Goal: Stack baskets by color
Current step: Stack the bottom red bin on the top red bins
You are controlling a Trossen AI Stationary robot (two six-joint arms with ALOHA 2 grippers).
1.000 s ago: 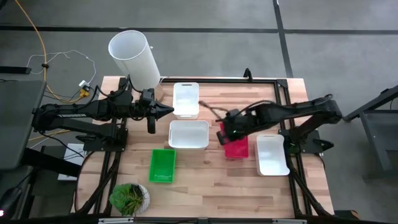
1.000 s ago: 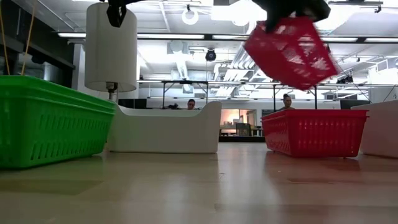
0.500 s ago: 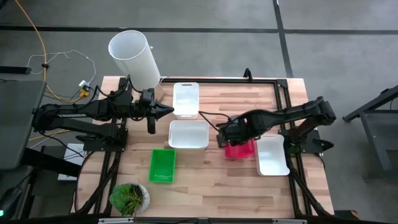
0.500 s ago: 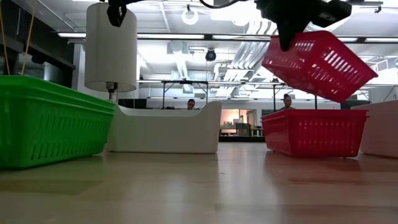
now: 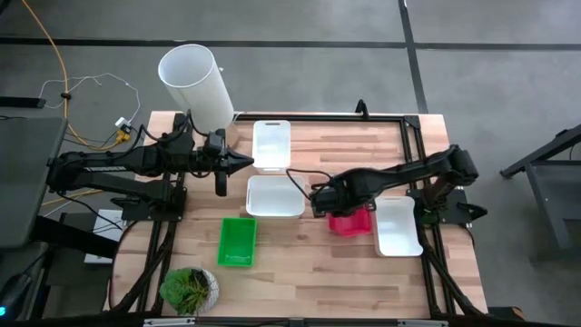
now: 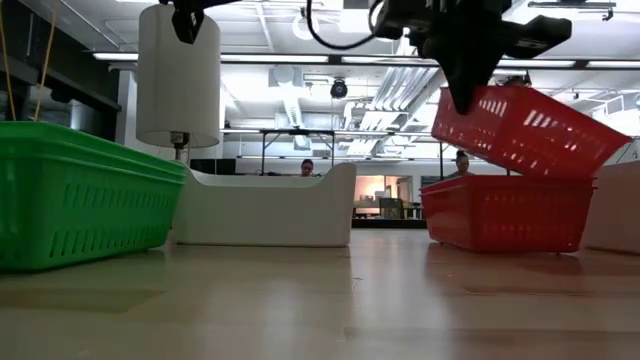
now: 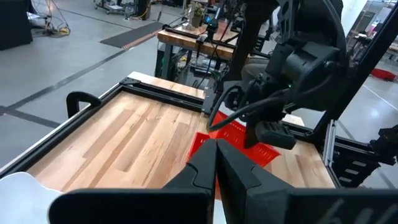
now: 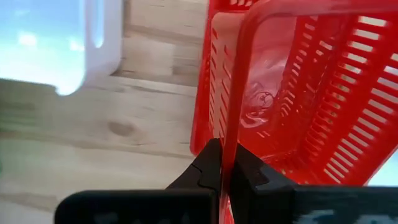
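My right gripper (image 5: 318, 202) is shut on a red basket (image 6: 520, 125) and holds it tilted over a second red basket (image 6: 505, 212) that stands on its base on the table. The held basket's low end sits at the lower one's rim; I cannot tell whether they touch. Two white baskets (image 5: 271, 145) (image 5: 275, 196) stand mid-table, and a third (image 5: 398, 225) stands at the right. A green basket (image 5: 238, 241) rests near the front left. My left gripper (image 5: 238, 162) hovers shut and empty at the far left. My right gripper pinches the red basket's rim (image 8: 234, 118) at its raised end, the wall running between the two fingers, one inside and one outside. The fingers come from above, pointing down. The basket hangs tilted, opening up, its right end lower, over the other red basket.
A tall white cylinder lamp (image 5: 195, 86) stands at the far left corner, and a small potted plant (image 5: 189, 289) at the near left corner. A black frame (image 5: 413, 136) runs along the table's far and right edges. Bare wood shows between the green and red baskets.
My right gripper has sunk and shifted slightly toward the table's near edge while its wrist rolled. The held red basket has turned from a steep hang to a flatter tilt and come down onto the line of the standing red basket's rim.
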